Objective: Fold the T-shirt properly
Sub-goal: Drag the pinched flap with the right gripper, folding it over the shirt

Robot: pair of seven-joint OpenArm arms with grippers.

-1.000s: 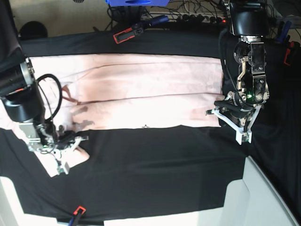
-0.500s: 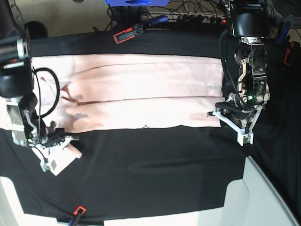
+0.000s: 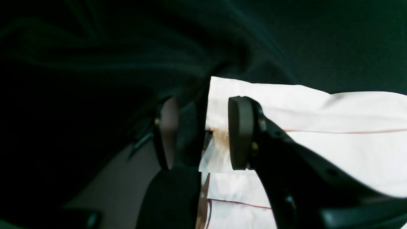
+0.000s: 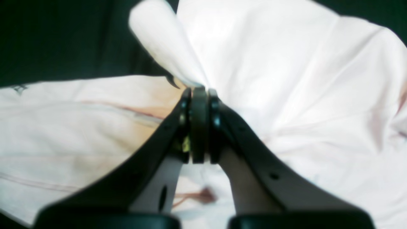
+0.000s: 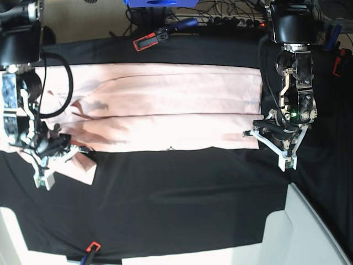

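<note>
T-shirt (image 5: 165, 107) lies spread on the black table cloth (image 5: 182, 199), folded lengthwise. Right gripper (image 4: 199, 92) is clamped on a bunched fold of it; left gripper (image 3: 203, 133) has jaws apart, straddling the shirt's corner edge.

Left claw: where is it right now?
In the base view the left claw sits on the right side, at the T-shirt's right edge, jaws apart around the near corner over the black cloth.

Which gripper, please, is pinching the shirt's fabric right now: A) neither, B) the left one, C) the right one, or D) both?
C: in the right wrist view the right gripper is shut on a fold of the shirt, while the left gripper stands open at the shirt's edge.
</note>
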